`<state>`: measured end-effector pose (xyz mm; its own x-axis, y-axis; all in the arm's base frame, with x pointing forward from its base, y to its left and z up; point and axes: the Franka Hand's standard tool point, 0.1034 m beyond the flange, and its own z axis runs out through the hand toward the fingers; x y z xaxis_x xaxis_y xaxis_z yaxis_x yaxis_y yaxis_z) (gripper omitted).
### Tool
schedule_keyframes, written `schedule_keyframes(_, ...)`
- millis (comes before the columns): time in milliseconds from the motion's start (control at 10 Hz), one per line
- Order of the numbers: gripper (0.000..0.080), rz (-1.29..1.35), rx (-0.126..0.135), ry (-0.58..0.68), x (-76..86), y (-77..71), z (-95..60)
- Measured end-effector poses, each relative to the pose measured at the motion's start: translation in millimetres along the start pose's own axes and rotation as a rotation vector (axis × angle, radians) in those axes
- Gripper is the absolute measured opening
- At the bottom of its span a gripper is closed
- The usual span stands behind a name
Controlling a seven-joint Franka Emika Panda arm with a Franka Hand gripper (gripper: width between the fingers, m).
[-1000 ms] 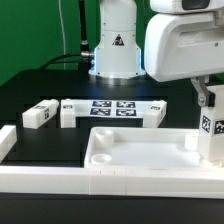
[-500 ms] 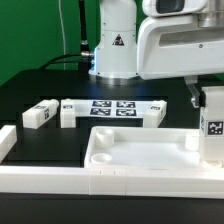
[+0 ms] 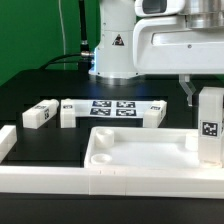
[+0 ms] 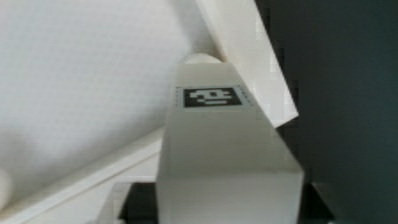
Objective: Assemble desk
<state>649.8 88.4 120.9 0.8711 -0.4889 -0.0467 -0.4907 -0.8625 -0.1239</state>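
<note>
Pinching white square tagged plastic leg [image 3: 208,125] in gripper [image 4: 222,205] | risk: a tilted leg could jam against white rimmed tabletop [image 3: 130,152] corner

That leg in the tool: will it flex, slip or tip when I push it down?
The leg looks like a solid square block, so probably stiff. Its smooth white faces could slip in the tool, which grips near its top. Tall and narrow, upright by a corner of the tabletop, it may tip if released unseated.
</note>
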Motion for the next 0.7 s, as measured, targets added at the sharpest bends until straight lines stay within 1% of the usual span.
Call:
schedule_keyframes(200, 0.0291, 0.127, -0.001, 0.001, 0.7, 1.0, 0.0)
schedule_keyframes(300, 0.0291, 0.21, 0.003, 0.002, 0.6, 1.7, 0.5)
schedule_keyframes(400, 0.0291, 0.35, 0.014, 0.01, -0.1, 4.6, 0.6)
schedule_keyframes(600, 0.0291, 0.559, 0.026, 0.015, -4.3, 6.0, 0.8)
schedule_keyframes(700, 0.0291, 0.642, 0.028, 0.013, -5.3, 6.1, 1.0)
